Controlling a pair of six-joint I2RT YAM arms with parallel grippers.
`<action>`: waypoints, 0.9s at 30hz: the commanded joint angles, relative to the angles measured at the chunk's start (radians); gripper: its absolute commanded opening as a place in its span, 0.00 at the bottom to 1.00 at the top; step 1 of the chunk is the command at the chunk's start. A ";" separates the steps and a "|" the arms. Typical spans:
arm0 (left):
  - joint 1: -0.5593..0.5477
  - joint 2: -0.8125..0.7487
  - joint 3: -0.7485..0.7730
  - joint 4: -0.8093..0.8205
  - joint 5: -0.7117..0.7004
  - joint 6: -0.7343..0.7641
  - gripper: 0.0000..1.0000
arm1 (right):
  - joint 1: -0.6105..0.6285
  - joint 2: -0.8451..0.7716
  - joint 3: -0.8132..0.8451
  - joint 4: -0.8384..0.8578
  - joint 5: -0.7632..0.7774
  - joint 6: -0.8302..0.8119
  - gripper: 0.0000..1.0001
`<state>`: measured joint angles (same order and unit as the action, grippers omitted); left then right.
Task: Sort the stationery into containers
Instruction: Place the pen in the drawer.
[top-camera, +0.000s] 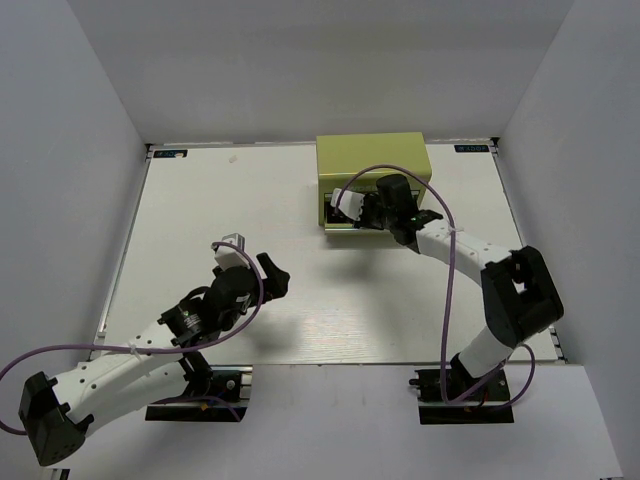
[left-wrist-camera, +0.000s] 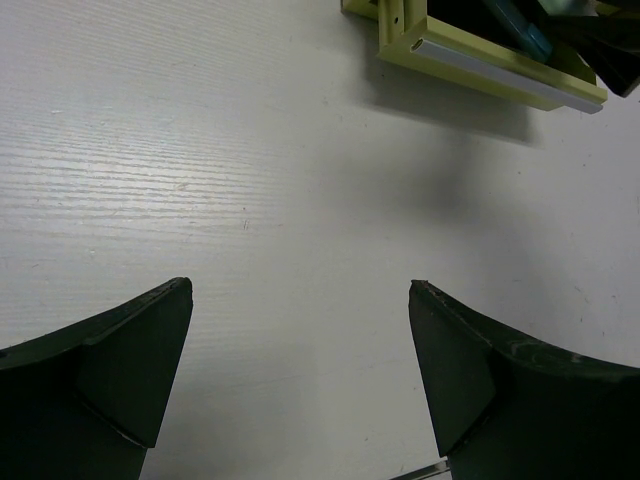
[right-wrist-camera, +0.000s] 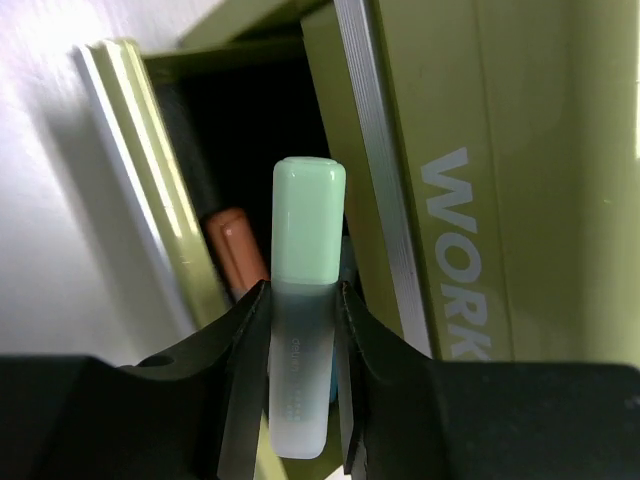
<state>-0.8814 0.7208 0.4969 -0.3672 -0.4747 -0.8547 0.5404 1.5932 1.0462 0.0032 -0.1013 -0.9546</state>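
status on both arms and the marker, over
Right gripper shut on green-capped marker, poised at the open drawer. Left gripper open, empty, over table. Orange marker already in drawer; nothing in the way.

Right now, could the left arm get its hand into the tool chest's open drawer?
Probably not yet. The table between the left hand and the open drawer is bare, but the right hand sits at the drawer's opening, shut on the green-capped marker, and would likely block it.
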 joint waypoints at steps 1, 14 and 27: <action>-0.001 -0.014 -0.003 -0.010 -0.004 -0.004 0.99 | -0.020 0.031 0.054 0.115 0.017 -0.105 0.04; -0.001 -0.004 -0.014 0.013 0.005 -0.014 0.99 | -0.060 -0.044 0.087 -0.083 -0.139 -0.006 0.50; -0.001 0.028 -0.004 0.020 0.005 0.005 0.99 | -0.094 0.037 0.159 -0.585 -0.497 -0.259 0.00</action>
<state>-0.8814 0.7517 0.4847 -0.3576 -0.4717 -0.8577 0.4438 1.5822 1.1637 -0.4580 -0.5205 -1.1332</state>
